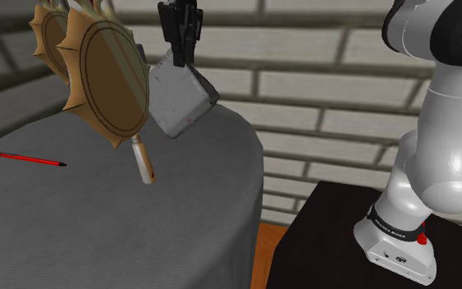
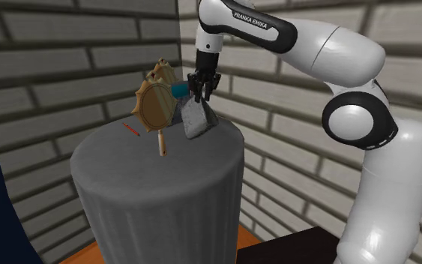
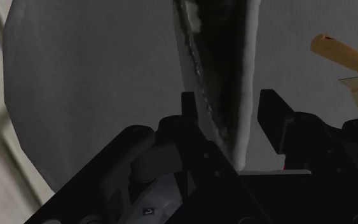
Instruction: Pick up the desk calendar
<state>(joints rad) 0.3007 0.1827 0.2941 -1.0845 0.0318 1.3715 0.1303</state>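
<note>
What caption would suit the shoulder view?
Black gripper at the top of a grey desk calendar, beside a brown-framed hand mirror.

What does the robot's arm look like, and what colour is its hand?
The arm is glossy white and rounded, with dark rings at its joints. White FRANKA EMIKA lettering runs along one link, and a small red button sits near its base. Its gripper is all black and two-fingered.

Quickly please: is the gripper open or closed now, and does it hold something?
Gripper: closed on the top edge of the grey desk calendar, which is tilted.
</note>
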